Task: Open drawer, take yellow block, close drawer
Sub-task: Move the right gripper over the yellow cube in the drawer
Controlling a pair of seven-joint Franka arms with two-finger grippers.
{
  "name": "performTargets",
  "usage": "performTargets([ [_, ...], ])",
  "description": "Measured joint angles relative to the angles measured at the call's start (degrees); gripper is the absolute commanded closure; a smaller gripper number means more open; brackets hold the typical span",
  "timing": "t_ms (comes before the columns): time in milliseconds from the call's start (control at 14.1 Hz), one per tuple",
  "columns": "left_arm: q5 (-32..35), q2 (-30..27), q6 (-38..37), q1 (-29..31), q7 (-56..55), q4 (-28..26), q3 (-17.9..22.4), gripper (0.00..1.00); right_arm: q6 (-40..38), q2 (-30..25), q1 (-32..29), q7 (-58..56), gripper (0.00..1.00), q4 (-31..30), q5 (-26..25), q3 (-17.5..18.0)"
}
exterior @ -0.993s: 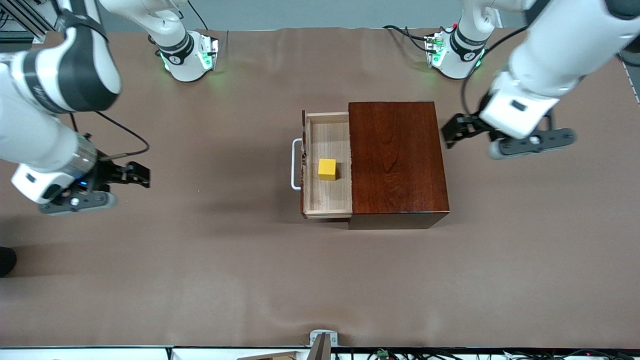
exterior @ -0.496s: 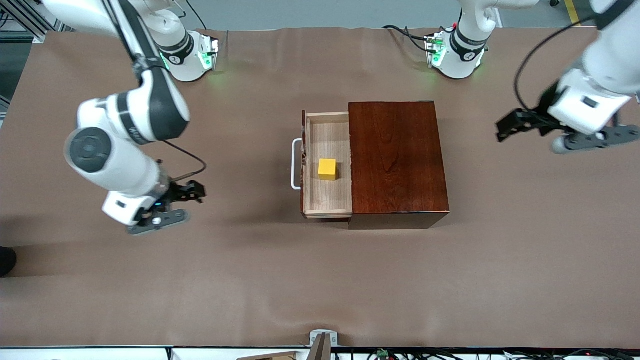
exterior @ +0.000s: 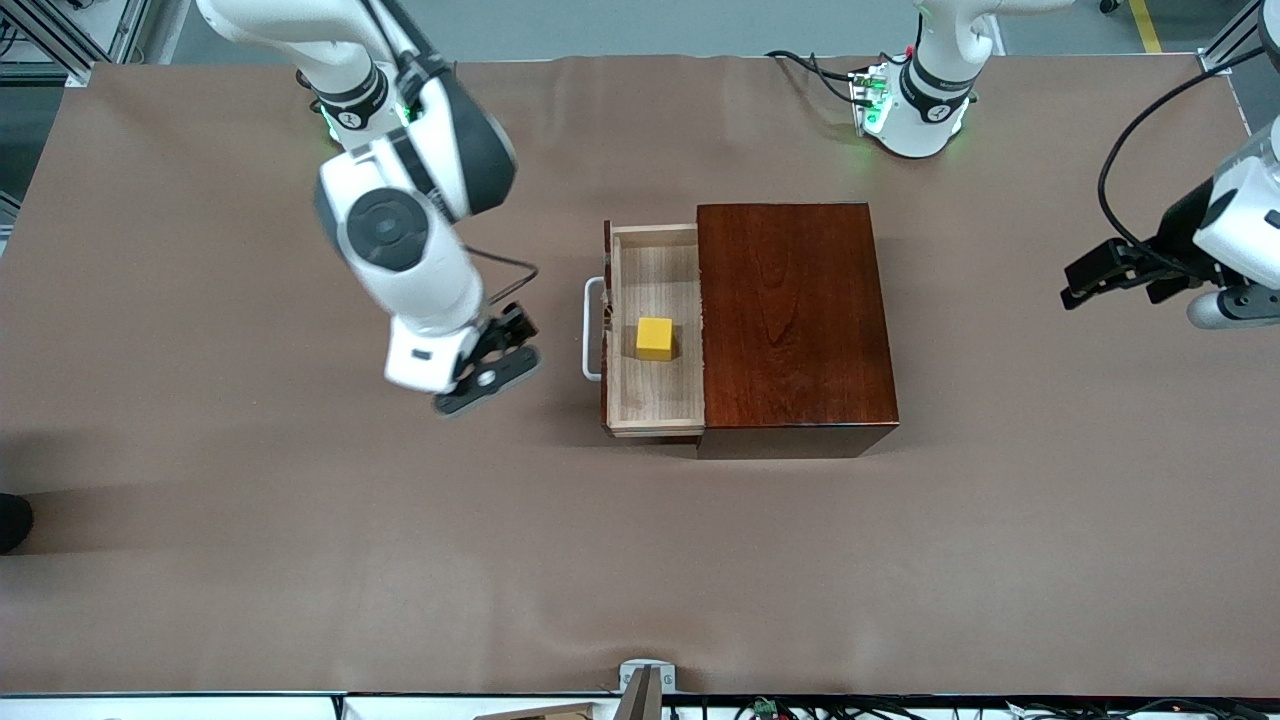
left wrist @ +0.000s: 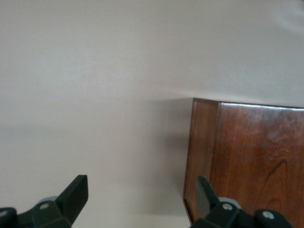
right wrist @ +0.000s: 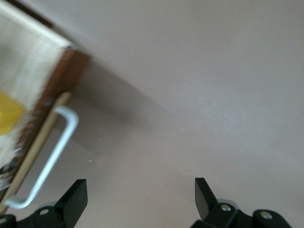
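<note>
The drawer [exterior: 655,395] stands pulled out of the dark reddish-brown box [exterior: 795,320], white handle [exterior: 592,328] toward the right arm's end. The yellow block [exterior: 655,338] lies in the light-wood tray. My right gripper [exterior: 510,338] is open and empty over the table, just in front of the handle. Its wrist view shows the handle [right wrist: 52,156], a bit of the block [right wrist: 8,114] and its open gripper [right wrist: 141,192]. My left gripper [exterior: 1088,278] is open and empty over the table off the box's closed end. Its wrist view shows its open gripper [left wrist: 141,192] and a box corner [left wrist: 247,161].
The brown table cover [exterior: 640,560] spreads all round the box. The two arm bases [exterior: 375,120] [exterior: 915,105] stand along the table's edge farthest from the front camera. A small metal bracket [exterior: 645,685] sits at the nearest edge.
My right arm has swung from the table's end in toward the drawer handle. My left gripper has drawn away from the box toward the left arm's end. Drawer and block have not moved.
</note>
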Motion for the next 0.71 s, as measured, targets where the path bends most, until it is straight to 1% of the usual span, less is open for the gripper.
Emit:
performTargets([
  [213,0.0,0.68,1.84,-0.11,0.0,-0.08,-0.41,0.0,-0.53,-0.48,0.64,-7.26,0.0,0.32,0.1,1.82],
  [496,0.0,0.74,2.09,-0.25,0.0,-0.08,-0.61,0.0,-1.14,-0.83,0.71,-11.97,0.0,0.33,0.16,5.4],
  [638,0.0,0.82,2.34,-0.23,0.0,-0.08,-0.61,0.0,0.34,-0.82,1.17,-12.79,0.0,0.28,0.15,6.24],
  [709,0.0,0.92,2.5,-0.2,0.0,-0.08,-0.6,0.0,2.4,-0.72,1.63,-13.73,0.0,0.14,0.14,6.37],
])
